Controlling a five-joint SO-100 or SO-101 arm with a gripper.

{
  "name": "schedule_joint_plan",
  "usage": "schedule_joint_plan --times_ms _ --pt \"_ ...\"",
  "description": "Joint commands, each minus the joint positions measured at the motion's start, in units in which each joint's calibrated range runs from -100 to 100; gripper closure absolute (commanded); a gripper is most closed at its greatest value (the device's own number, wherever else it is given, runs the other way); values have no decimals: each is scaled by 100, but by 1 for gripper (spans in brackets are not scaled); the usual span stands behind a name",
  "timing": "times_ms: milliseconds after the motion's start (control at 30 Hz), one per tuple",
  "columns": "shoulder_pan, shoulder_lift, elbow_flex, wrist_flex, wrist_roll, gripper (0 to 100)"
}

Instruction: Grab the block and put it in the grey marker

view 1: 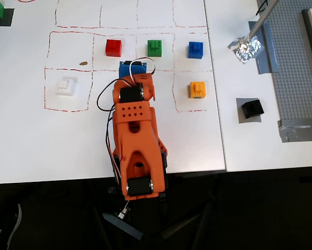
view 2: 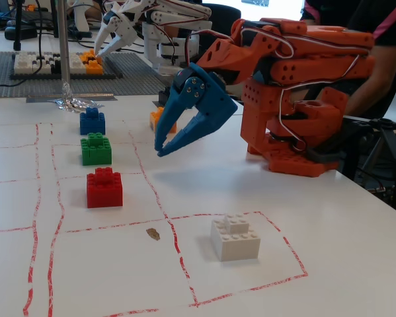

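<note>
Orange arm (view 1: 135, 140) lay folded over the white table (view 1: 20, 140), its blue gripper (view 2: 166, 149) hanging above the surface with fingers shut and nothing between them. In the overhead view only the gripper's blue back (view 1: 132, 69) showed, at 12 o'clock from the arm's base. The black block (view 1: 252, 108) sat on the grey marker (view 1: 240, 115), well apart from the gripper, at about 3 o'clock from it in the overhead view; in the fixed view the block was partly hidden behind the gripper. A red brick (view 1: 113, 47), a green brick (view 1: 154, 47) and a blue brick (view 1: 196, 49) stood in a row inside red-lined squares. The orange brick (view 1: 197, 89) lay at 6 o'clock from the blue one, and the white brick (view 1: 65, 86) at about 9 o'clock from the gripper. A crumpled foil piece (view 1: 245, 48) lay at 12 o'clock from the block.
</note>
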Motion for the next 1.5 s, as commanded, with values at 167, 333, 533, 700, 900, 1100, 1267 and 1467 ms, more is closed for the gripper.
schedule_joint_plan --times_ms 167,333,533,700,900,1100,1267,1467 --pt "-105 -687 -37 107 107 100" --pt "-79 -868 44 213 68 100" --pt "-26 -954 135 286 -5 100" --pt "-44 -963 180 360 20 100" --pt "-44 -963 180 360 -20 100" --pt "-35 -963 180 360 -29 100" --pt "-44 -963 180 360 -15 100" --pt "-44 -963 180 360 -10 100"
